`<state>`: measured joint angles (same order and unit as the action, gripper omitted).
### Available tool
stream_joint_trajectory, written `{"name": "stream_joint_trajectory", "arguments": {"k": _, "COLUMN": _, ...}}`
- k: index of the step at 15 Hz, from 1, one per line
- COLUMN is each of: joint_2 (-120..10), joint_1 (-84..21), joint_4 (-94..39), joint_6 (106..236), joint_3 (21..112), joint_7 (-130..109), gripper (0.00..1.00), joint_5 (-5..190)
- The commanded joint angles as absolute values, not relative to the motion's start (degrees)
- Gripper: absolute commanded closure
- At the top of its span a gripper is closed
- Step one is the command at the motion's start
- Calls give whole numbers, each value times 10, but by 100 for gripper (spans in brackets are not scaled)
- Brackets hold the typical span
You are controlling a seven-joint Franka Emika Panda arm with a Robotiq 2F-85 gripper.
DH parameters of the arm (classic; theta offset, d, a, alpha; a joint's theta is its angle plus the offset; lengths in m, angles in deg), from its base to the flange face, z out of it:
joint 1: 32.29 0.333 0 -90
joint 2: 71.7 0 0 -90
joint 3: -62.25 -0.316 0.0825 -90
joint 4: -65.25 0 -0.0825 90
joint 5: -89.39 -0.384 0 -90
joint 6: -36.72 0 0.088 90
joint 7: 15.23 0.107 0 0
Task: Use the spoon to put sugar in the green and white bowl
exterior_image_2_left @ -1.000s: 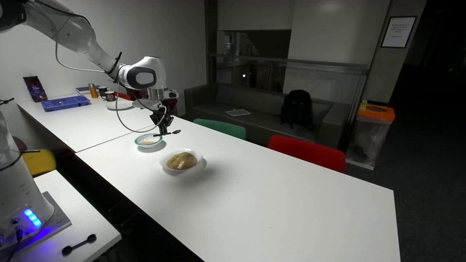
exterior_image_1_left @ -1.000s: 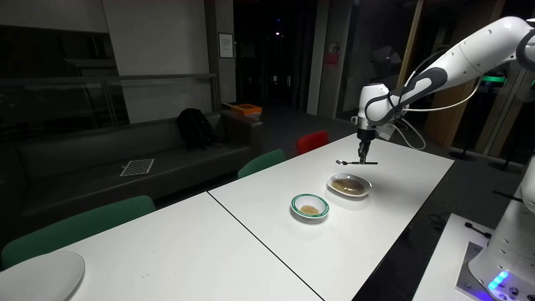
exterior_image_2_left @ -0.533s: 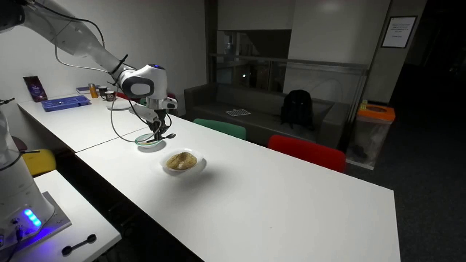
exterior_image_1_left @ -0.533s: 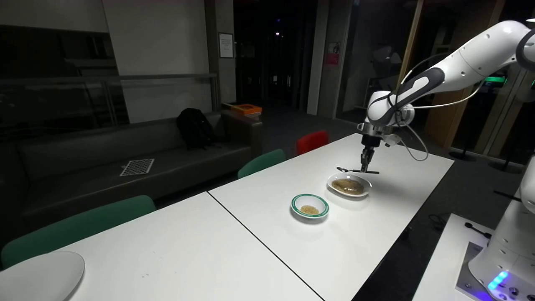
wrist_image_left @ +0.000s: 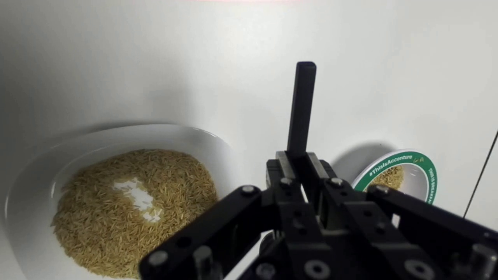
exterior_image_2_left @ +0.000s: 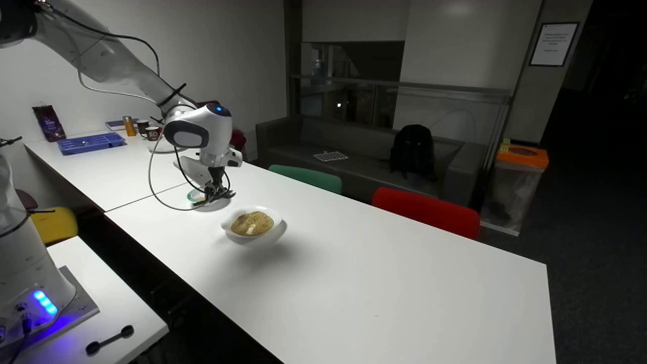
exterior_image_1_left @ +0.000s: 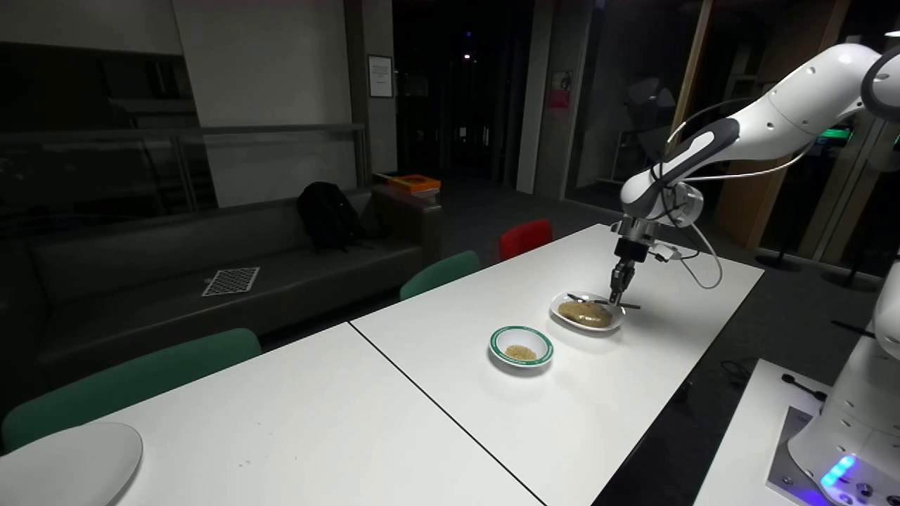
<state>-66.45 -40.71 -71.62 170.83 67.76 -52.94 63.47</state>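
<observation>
My gripper [wrist_image_left: 298,155] is shut on the dark handle of the spoon [wrist_image_left: 302,105], whose end sticks out past the fingertips. The spoon's head [exterior_image_2_left: 229,194] is hidden in the wrist view and shows small in both exterior views; I cannot tell whether it carries anything. The rice [wrist_image_left: 116,233], a tan heap of grains, fills a white dish [wrist_image_left: 155,136] left of the gripper, with a pale bare patch in it. To the right stands the green and white bowl [wrist_image_left: 432,179], holding a few grains. From above, the gripper appears between dish and bowl, raised off the table.
A white plate [exterior_image_1_left: 70,464] lies on the adjoining table. Farther along are a blue tray [exterior_image_2_left: 91,144], a mug [exterior_image_2_left: 152,133] and an orange bottle [exterior_image_2_left: 129,126]. A red chair [exterior_image_2_left: 424,212] and a green chair [exterior_image_2_left: 303,177] stand along the table's far side.
My gripper has come down with the spoon still in it, and the wrist has tilted. The spoon's head now slopes more than a second ago. Dish and bowl have not moved.
</observation>
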Motion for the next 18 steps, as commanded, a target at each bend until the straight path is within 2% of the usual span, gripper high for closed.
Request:
{"name": "stream_joint_trajectory", "arguments": {"k": 1, "joint_2": -673, "joint_1": -420, "joint_4": -732, "joint_6": 1714, "joint_3": 676, "joint_7": -587, "gripper": 97, "joint_5": 577}}
{"name": "stream_joint_trajectory", "arguments": {"k": 18, "joint_2": -583, "joint_1": -461, "joint_4": -681, "joint_6": 1693, "joint_3": 675, "joint_7": -690, "gripper": 97, "joint_5": 476}}
